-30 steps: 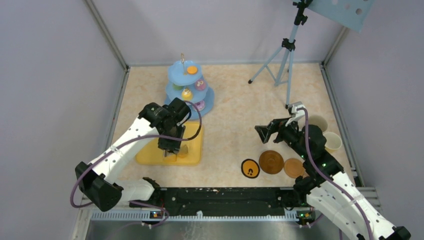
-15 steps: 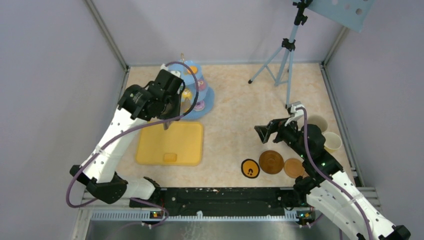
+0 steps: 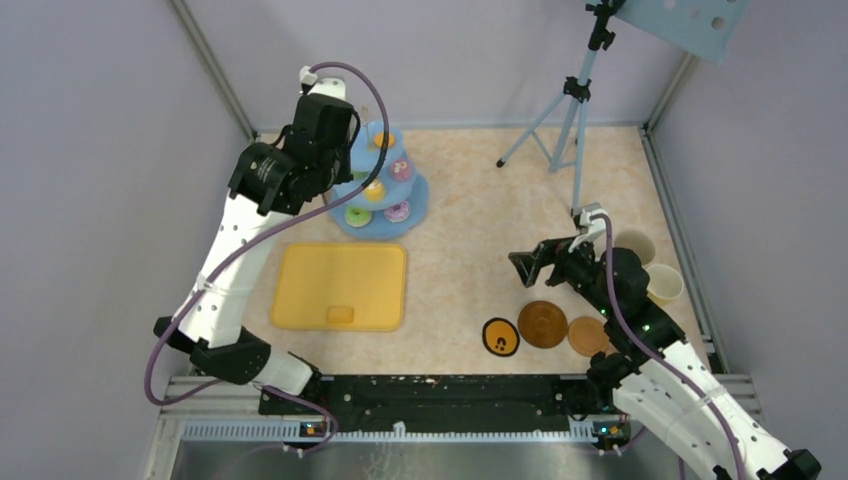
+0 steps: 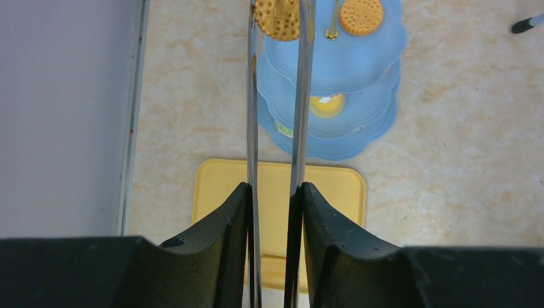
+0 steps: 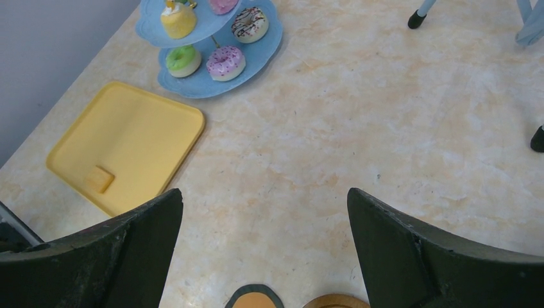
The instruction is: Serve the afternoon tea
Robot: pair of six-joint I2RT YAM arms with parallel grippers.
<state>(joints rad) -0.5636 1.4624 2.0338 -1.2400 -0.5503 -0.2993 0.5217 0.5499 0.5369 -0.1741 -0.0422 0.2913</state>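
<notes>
The scalloped light-blue three-tier stand (image 3: 420, 192) stood at the far left of the marbled tabletop (image 3: 460, 200). Glossy doughnuts (image 5: 226, 62) and a yellow cake (image 5: 178, 19) sat on its lower tiers and a dotted round biscuit (image 4: 361, 16) on top, while a second biscuit (image 4: 277, 18) was pinched between the long shiny metal tongs (image 4: 301, 96) at that tier's rim, the blade tips cut off by the frame. Your left end effector (image 4: 274, 192) was clamped on those tongs, its arm hiding part of the stand from above, with the flat yellow tray (image 3: 340, 285) just nearer. Your right end effector (image 5: 264, 199) hung with fingers wide apart near the round brown coasters (image 3: 543, 324) and two mugs (image 3: 665, 283), one half hidden.
</notes>
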